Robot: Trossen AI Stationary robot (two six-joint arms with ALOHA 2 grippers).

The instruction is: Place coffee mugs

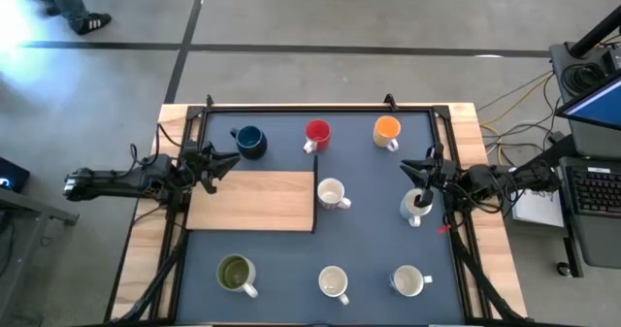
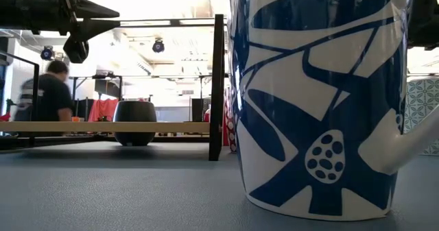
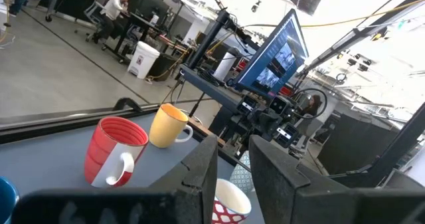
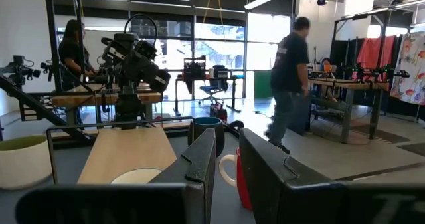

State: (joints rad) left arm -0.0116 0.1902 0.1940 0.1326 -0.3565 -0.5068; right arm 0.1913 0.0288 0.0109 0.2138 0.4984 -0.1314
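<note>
Meanwhile left hand [image 1: 229, 161] and right hand [image 1: 411, 169] hover apart, empty.

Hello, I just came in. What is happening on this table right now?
A two-armed robot is arranging coffee mugs on a dark mat. Its right hand is above a white mug near the right edge. The left hand waits beside the wooden board, holding nothing. The blue mug, red mug and orange mug stand in a row at the back.

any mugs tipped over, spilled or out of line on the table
Nothing stands out. All eight round ceramic mugs sit upright on the grey mat, none tipped or spilled. Only the white mug lies directly under the right hand; no grip is visible.
</note>
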